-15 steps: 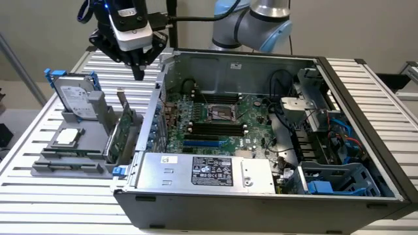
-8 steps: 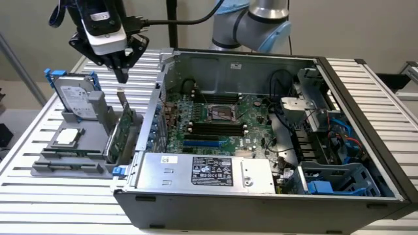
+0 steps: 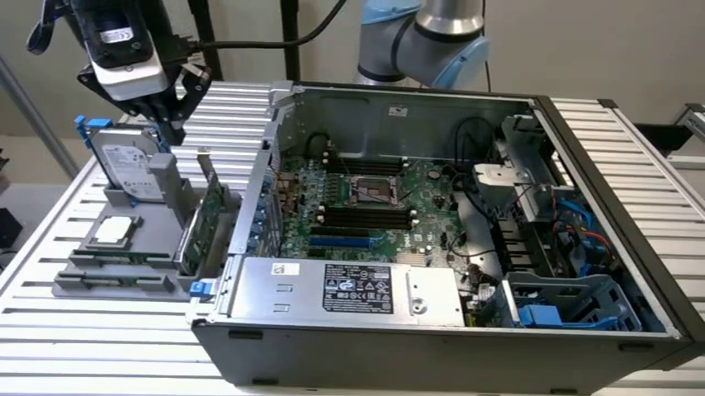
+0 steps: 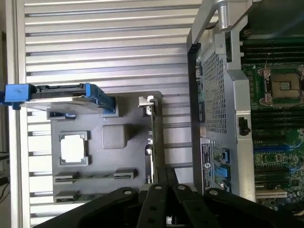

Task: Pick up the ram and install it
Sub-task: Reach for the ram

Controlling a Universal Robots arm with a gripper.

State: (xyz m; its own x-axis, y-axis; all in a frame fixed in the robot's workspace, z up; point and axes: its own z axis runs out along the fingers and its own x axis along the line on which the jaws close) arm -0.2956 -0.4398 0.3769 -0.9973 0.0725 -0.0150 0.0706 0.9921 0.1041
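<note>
The gripper [image 3: 170, 122], its fingers pressed together and gripping nothing, is hovering over the gray holder [image 3: 78, 287] at the exterior view's left of the computer case [image 3: 441, 346]. The ram [image 4: 95, 176] is sitting in the holder's near slots, well apart from the gripper.

Ribbed metal table [image 3: 111, 330], matt plastic tray [image 3: 121, 279], sheet-metal PC case [image 3: 375, 124].

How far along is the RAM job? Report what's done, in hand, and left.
Done: nothing yet; the motherboard's black slots look empty.
In hand: the end effector hovers over the gray tray, by the hard drive, apparently carrying nothing.
Left: picking up the RAM stick, which seems to sit on edge in the tray, and seating it in a slot.
</note>
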